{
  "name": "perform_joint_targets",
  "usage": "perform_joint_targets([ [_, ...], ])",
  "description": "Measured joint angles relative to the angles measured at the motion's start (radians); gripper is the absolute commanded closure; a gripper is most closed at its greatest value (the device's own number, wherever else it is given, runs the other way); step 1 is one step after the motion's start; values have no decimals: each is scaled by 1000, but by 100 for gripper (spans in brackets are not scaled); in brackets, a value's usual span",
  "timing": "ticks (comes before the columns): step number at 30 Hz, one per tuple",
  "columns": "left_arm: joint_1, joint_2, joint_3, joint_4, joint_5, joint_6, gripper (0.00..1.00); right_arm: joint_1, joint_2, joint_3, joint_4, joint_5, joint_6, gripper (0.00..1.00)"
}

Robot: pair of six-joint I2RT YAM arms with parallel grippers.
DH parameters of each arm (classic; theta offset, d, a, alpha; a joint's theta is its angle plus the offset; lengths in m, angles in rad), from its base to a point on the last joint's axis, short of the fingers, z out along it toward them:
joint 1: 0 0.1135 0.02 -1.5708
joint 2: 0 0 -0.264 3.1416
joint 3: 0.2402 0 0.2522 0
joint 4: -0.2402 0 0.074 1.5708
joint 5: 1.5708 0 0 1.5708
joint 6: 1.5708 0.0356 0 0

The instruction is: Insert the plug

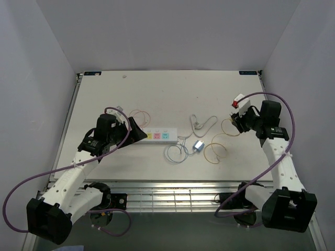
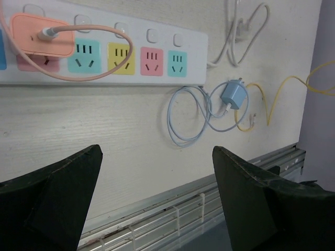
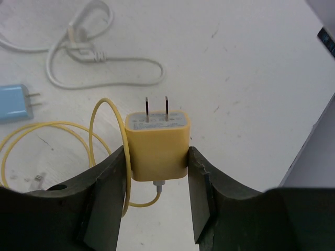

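The left pincer (image 2: 157,152) is spread to its full width and nothing is held in it. Just ahead of its fingertips the power strip (image 2: 196,57) is laid flat on the counter (image 1: 220,94), with its long axis running across the pincer's line of sight. At the strip's end, ahead and to the left of this pincer, an orange adapter (image 2: 42,35) with a pink cable (image 2: 99,76) is already seated. Further to the right, a row of coloured sockets (image 2: 121,57) is seen unoccupied. Ahead and to the right of the same pincer, a blue plug (image 2: 234,95) is lying on its coiled cable, untouched.

The task's thing, the yellow plug (image 3: 157,147), is clamped between the two fingers of the right pincer (image 3: 157,157), which is partly closed and pressed against the plug's flanks. Its two prongs (image 3: 148,109) are pointed straight out beyond the fingertips, along the pincer's own axis, and its yellow cable (image 3: 107,112) is trailed back beneath the fingers.

In the top view the strip is found to the left of the right pincer, well apart from it, with the loose cables lying between. The left arm is much nearer the strip, but the plug is carried by the right. It is judged that the coming move depends on the plug being carried leftward and handed over to the open left pincer.
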Motion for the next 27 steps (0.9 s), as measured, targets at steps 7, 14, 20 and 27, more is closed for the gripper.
perform_joint_targets([
  [7,-5,-24,48,61,172,9,2,375,-213,-76,159,-21,94,89],
  [14,-154,11,137,193,268,-31,2,710,-269,-177,306,44,178,86],
  [20,-352,129,209,240,211,-50,2,956,-133,-158,387,186,182,88],
  [27,-392,187,267,198,61,-45,2,1031,-98,-133,446,241,179,88],
])
